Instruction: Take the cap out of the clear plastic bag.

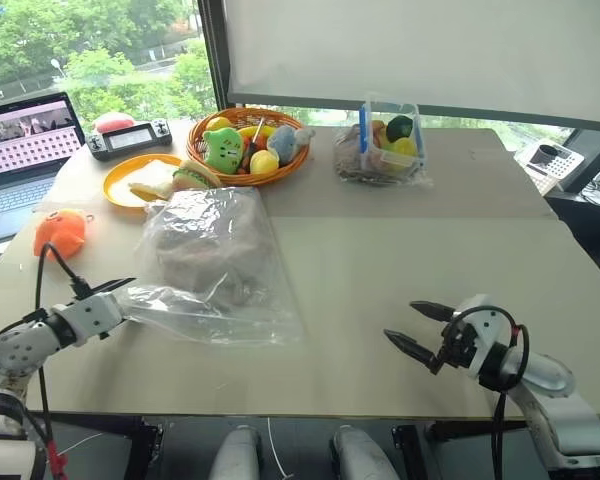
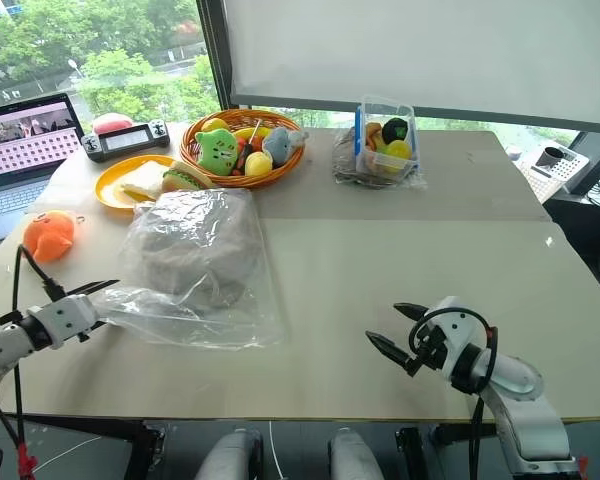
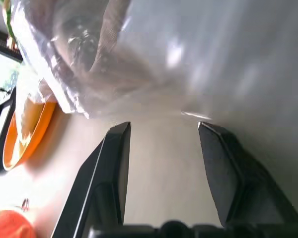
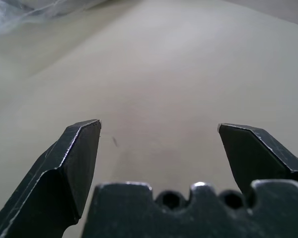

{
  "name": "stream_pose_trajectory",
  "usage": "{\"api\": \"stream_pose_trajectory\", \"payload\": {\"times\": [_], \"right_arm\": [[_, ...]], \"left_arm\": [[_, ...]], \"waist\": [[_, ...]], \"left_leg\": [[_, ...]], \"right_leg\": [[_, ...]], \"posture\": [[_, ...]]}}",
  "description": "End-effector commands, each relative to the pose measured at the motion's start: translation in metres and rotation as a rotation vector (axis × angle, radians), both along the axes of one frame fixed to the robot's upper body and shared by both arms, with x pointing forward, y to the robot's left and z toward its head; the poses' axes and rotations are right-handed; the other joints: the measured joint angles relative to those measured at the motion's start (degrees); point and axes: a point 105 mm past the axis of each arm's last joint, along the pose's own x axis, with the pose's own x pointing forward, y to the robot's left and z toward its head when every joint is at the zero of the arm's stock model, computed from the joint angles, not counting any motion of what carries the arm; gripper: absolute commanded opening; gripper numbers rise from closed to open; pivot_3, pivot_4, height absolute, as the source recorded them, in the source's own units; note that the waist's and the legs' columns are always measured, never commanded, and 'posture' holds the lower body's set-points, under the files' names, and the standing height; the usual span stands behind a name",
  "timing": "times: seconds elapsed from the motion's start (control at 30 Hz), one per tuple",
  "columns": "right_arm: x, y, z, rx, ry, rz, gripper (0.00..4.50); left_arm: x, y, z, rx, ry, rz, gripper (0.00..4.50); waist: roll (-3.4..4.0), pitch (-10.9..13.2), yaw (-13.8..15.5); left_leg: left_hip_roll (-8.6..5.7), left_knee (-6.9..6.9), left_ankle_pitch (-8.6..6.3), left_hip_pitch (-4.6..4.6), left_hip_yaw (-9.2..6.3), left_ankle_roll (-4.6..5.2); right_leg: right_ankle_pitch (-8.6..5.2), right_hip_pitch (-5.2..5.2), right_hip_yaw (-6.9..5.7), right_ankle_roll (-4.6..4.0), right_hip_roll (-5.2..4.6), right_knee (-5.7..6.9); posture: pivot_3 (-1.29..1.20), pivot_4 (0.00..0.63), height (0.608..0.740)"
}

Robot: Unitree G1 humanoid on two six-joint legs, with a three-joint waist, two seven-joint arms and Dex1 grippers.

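Note:
The clear plastic bag (image 1: 220, 300) lies crinkled on the beige table (image 1: 400, 240), left of centre. The grey-beige cap (image 1: 208, 248) sits inside it, in the far half. My left gripper (image 1: 120, 290) is at the bag's near left corner and points at it. In the left wrist view the left gripper (image 3: 164, 126) is open, with only table between the fingers and the bag's edge (image 3: 89, 106) just past the tips. My right gripper (image 1: 400, 320) stands open above bare table at the near right, well apart from the bag and holding nothing.
At the back stand an orange basket (image 1: 280, 170) of plush toys, an orange plate (image 1: 120, 185) with a sandwich, and a clear box (image 1: 385, 140) of toys. An orange plush toy (image 1: 60, 230), a laptop (image 1: 25, 150) and a handheld console (image 1: 130, 137) are on the left.

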Motion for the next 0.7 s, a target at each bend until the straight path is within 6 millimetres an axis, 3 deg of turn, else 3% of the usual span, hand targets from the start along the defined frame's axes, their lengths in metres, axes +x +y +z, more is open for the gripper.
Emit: {"api": "stream_pose_trajectory", "payload": {"times": [0.03, 0.17, 0.37, 0.5, 0.6, 0.7], "right_arm": [[0.004, 0.003, 0.01, -0.007, -0.051, 0.025, 4.5], [0.005, 0.004, 0.01, -0.006, -0.052, 0.033, 4.5], [0.004, 0.005, 0.01, -0.003, -0.048, 0.042, 4.5], [0.005, 0.006, 0.01, -0.002, -0.044, 0.049, 4.5], [0.006, 0.007, 0.012, 0.001, -0.046, 0.059, 4.5], [0.007, 0.007, 0.014, -0.002, -0.048, 0.068, 4.5]], "left_arm": [[-0.006, -0.001, -0.002, -0.023, 0.002, -0.001, 2.32], [-0.015, -0.005, -0.007, -0.031, 0.018, -0.021, 2.32], [-0.015, 0.041, 0.007, -0.026, 0.021, 0.189, 2.32], [0.005, 0.059, 0.041, -0.124, -0.063, 0.31, 2.32], [0.017, 0.056, 0.056, -0.193, -0.075, 0.308, 2.32], [0.025, 0.036, 0.069, -0.268, -0.055, 0.213, 2.32]], "waist": [[0.0, 0.0, 0.0], [0.0, 0.0, 0.1], [0.0, 0.0, 0.0], [-0.09, 0.1, 0.1], [-0.23, 0.1, 0.7], [-0.23, 0.1, 1.0]], "left_leg": [[0.0, 0.0, 0.0, -0.03, 0.0, 0.0], [0.0, -0.02, 0.0, -0.06, 0.01, -0.01], [0.0, -0.02, 0.0, -0.01, 0.0, 0.0], [0.0, -0.01, 0.0, -0.05, 0.0, 0.0], [-0.01, 0.03, 0.0, -0.14, -0.03, 0.0], [-0.03, 0.02, 0.0, -0.19, -0.02, -0.01]], "right_leg": [[0.0, -0.02, 0.0, 0.0, 0.0, 0.0], [0.12, -0.03, 0.01, -0.21, -0.02, -0.04], [0.01, -0.02, -0.01, -0.01, -0.02, -0.04], [0.01, -0.07, -0.04, -0.02, 0.0, -0.03], [0.0, -0.07, -0.1, -0.01, -0.01, -0.06], [0.02, -0.08, -0.08, -0.02, -0.02, -0.1]], "posture": [[0.0, 0.15, 0.74], [0.0, 0.15, 0.74], [0.0, 0.15, 0.74], [0.0, 0.15, 0.74], [0.0, 0.15, 0.74], [0.0, 0.15, 0.74]]}}
